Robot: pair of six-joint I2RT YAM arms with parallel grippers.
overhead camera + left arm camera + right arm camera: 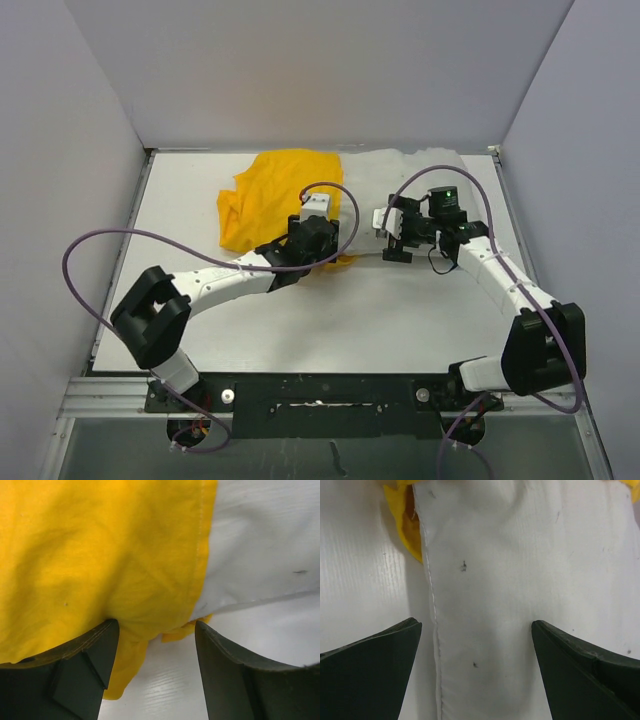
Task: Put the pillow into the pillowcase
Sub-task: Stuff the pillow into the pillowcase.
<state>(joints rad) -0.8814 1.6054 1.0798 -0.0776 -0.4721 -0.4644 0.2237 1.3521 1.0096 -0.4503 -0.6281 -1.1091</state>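
The yellow pillowcase [270, 195] lies crumpled at the far middle-left of the table. The white pillow [385, 180] lies to its right and meets it at the hem. My left gripper [320, 208] is open over the pillowcase's right edge. In the left wrist view the pillowcase [100, 555] fills the upper left and the pillow [260, 540] the upper right, with a yellow fold hanging between the fingers of the left gripper [156, 625]. My right gripper [378, 222] is open. In its wrist view the right gripper [476, 624] straddles the pillow [520, 580], and some pillowcase [407, 525] shows top left.
The white table [300, 320] is enclosed by grey walls on the left, back and right. Purple cables loop above both arms. The near table edge has a black mounting rail [320, 392].
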